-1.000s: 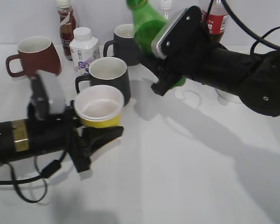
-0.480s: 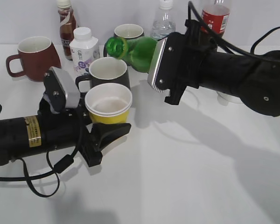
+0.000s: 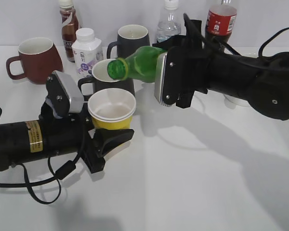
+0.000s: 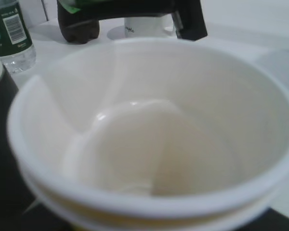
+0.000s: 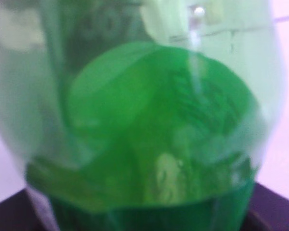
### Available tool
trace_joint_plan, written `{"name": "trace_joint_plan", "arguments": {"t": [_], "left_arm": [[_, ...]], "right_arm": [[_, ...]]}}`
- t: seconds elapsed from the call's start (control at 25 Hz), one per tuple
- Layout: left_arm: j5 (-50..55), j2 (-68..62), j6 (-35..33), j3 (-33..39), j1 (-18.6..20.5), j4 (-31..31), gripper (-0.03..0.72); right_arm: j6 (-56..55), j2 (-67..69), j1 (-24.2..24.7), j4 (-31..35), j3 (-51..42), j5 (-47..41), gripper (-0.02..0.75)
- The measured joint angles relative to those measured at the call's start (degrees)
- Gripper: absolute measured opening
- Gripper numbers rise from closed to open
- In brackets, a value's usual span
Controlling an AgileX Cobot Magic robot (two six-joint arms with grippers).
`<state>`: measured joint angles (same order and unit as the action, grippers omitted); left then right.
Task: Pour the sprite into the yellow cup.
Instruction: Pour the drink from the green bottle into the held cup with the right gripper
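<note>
The sprite [image 3: 137,63] is a green plastic bottle lying nearly on its side in the air, its open mouth pointing left, just above and behind the yellow cup [image 3: 111,110]. My right gripper [image 3: 176,77] is shut on the bottle's body; the bottle fills the right wrist view [image 5: 154,134]. My left gripper [image 3: 106,134] is shut on the yellow cup and holds it upright above the table. The cup's white inside fills the left wrist view [image 4: 149,139] and looks empty. No liquid shows leaving the bottle.
Two dark mugs [image 3: 113,74] [image 3: 130,38] stand right behind the cup. A dark red mug [image 3: 33,58], a small white bottle [image 3: 85,50] and a brown bottle [image 3: 68,26] are at back left. A clear water bottle [image 3: 169,24] and a cola bottle [image 3: 220,21] are at the back.
My right gripper has tipped the sprite from a slant down to nearly level and brought its mouth over the cup. My left gripper has shifted the cup slightly right.
</note>
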<state>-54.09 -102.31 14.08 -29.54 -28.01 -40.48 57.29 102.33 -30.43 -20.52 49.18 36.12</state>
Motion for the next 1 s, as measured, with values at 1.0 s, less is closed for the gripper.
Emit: {"name": "trace_joint_plan", "arguments": {"t": [1.0], "left_arm": [[-1.4, 0.0, 0.0, 0.0, 0.0, -7.2, 0.403]], "right_arm": [[16.9, 0.0, 0.0, 0.0, 0.0, 0.0, 0.437]]}}
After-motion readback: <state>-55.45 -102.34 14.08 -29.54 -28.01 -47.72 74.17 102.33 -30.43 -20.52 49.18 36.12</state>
